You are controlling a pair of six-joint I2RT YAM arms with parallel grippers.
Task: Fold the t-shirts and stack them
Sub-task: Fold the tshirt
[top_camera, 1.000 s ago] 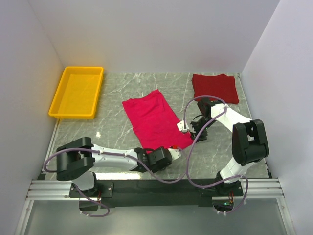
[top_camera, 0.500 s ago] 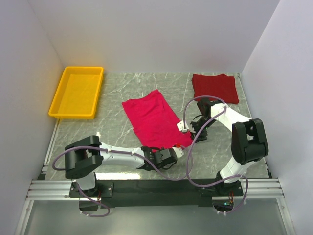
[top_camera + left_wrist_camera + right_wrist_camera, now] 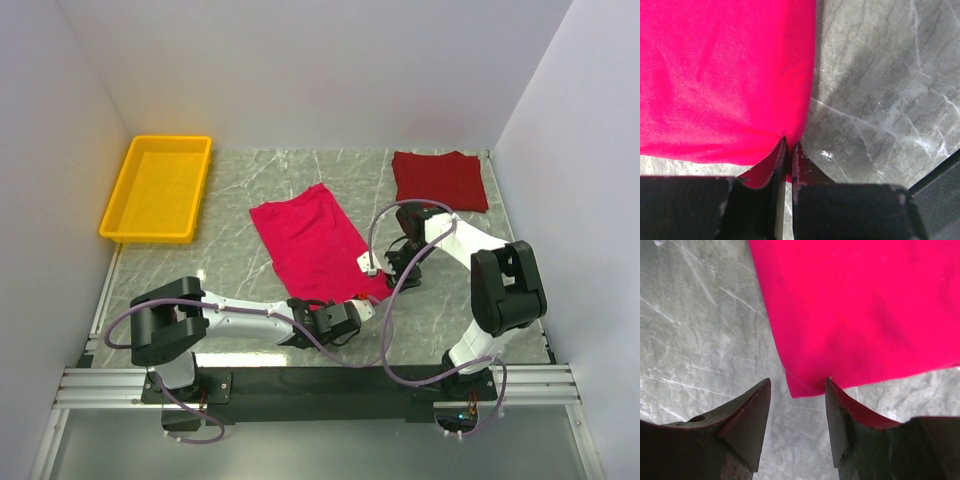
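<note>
Two t-shirts [image 3: 315, 245] (one maroon), one tray [image 3: 160, 190]

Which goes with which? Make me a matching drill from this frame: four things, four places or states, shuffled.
Things
1. tray
2. maroon shirt
3. left gripper
4. right gripper

Place or state
a. open over a corner of the pink shirt
b. far left of the table
c. shut on a pink shirt corner
d. far right of the table

Pairs: 1-b, 2-d, 3-c, 4-a
</note>
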